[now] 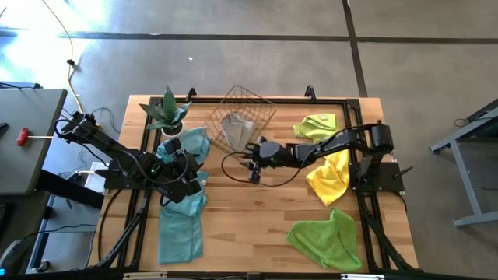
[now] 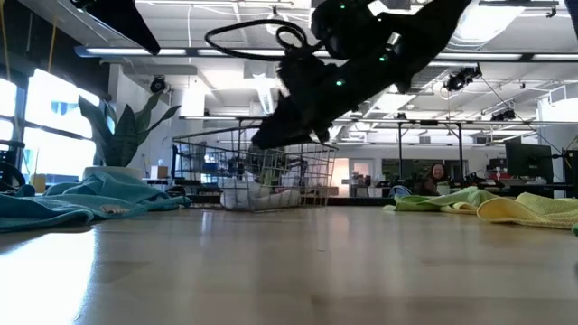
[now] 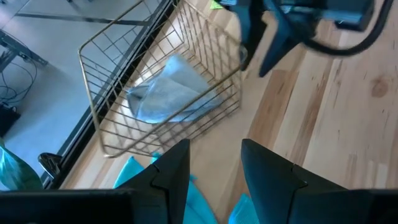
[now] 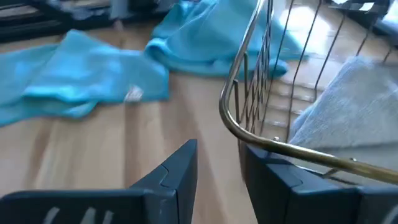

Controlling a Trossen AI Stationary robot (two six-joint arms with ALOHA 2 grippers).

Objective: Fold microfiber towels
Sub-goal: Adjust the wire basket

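Observation:
A wire basket stands at the table's far middle with a grey towel lying inside it. My right gripper is open at the basket's near corner, above the table; in the right wrist view one finger stands right at the basket's rim. My left gripper is open and empty above a teal towel, pointing toward the basket. A second teal towel lies at the near left. Lime green towels and a yellow towel lie on the right. My right gripper has one finger just under the curved corner of the basket's rim, outside the wire wall. Whether the finger touches the wire I cannot tell. Nothing is between the fingers.
A spiky potted plant stands at the far left, beside the basket. Bare wood lies in the table's near middle. In the low view a person sits far behind the table.

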